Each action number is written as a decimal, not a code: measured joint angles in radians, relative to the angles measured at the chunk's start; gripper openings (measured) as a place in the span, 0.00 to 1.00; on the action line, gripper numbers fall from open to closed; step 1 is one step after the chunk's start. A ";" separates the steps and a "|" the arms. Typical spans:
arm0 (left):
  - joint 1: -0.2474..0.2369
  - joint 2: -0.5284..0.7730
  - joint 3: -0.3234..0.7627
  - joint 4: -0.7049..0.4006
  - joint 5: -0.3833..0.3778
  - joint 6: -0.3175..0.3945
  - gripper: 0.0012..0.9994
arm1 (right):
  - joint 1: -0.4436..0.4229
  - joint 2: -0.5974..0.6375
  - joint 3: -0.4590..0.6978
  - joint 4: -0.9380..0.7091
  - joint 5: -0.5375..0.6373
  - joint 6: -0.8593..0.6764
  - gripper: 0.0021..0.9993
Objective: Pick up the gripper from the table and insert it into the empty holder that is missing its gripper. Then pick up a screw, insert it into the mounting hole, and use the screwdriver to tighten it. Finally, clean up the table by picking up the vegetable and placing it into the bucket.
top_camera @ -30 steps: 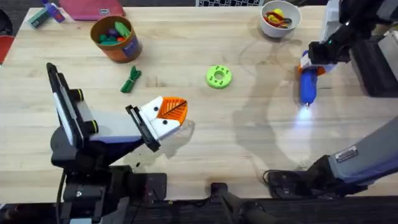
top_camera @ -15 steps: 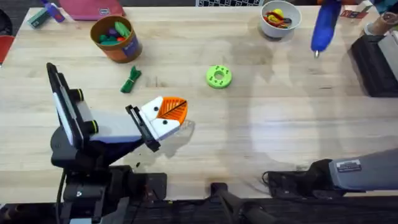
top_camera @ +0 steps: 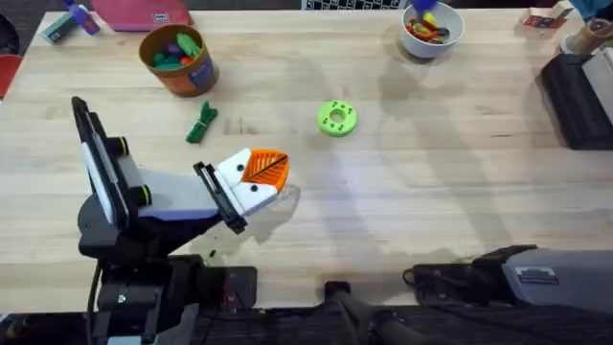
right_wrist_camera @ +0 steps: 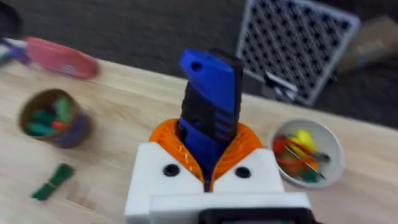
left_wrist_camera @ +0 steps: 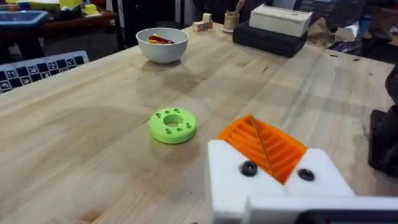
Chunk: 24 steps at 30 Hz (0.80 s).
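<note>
Right pincer [right_wrist_camera: 208,171] clamped around screwdriver [right_wrist_camera: 210,99].

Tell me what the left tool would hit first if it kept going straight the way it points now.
Probably the green ring: in the left wrist view it lies just ahead of the left tool, slightly to one side. Beyond it stands the white bowl. Depth is uncertain, so it might slide past.
</note>
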State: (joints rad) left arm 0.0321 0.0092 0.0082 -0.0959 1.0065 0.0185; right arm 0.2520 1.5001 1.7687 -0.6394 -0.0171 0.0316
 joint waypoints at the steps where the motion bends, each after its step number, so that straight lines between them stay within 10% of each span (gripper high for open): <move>1: 0.000 0.000 0.000 0.000 0.000 0.000 0.02 | 0.026 -0.012 0.000 0.018 -0.001 0.004 0.02; 10: 0.000 0.000 0.000 0.000 0.000 0.000 0.02 | 0.125 -0.092 -0.077 0.220 -0.162 0.036 0.02; 24: 0.000 0.000 0.000 0.000 0.000 0.000 0.02 | 0.123 -0.106 -0.491 0.977 -0.609 0.312 0.02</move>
State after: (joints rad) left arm 0.0319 0.0093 0.0082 -0.0959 1.0065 0.0185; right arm 0.3748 1.3941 1.2777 0.3375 -0.6262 0.3432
